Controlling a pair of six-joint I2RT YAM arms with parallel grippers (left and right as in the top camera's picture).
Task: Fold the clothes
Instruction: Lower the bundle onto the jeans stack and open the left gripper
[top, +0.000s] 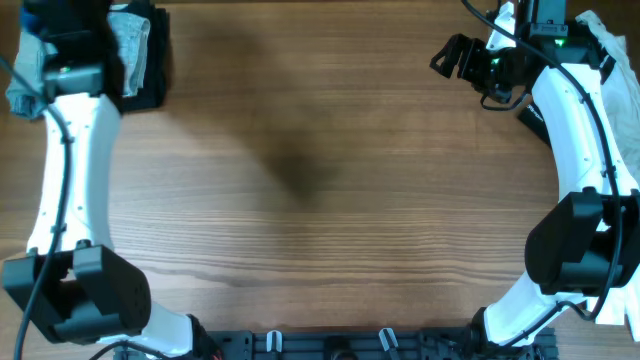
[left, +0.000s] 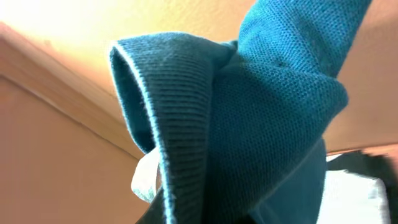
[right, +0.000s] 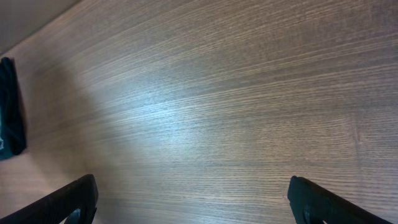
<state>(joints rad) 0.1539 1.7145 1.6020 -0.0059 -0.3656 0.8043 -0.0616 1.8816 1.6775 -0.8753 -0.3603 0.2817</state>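
At the far left corner of the bench (top: 320, 200) stood a stack of folded clothes (top: 130, 40). My right gripper (top: 452, 58) hung over the far right, a cloth heap (top: 620, 70) just behind it at the edge.

Brown wood-grain counter (top: 320, 210) edge to edge, unevenly lit. Dim shadow patch (top: 300, 172) near centre of overhead view. Pale sheen (right: 163, 113) across the grain at centre-left of right wrist view. Warm orange glow (left: 68, 28) at upper left of left wrist view.
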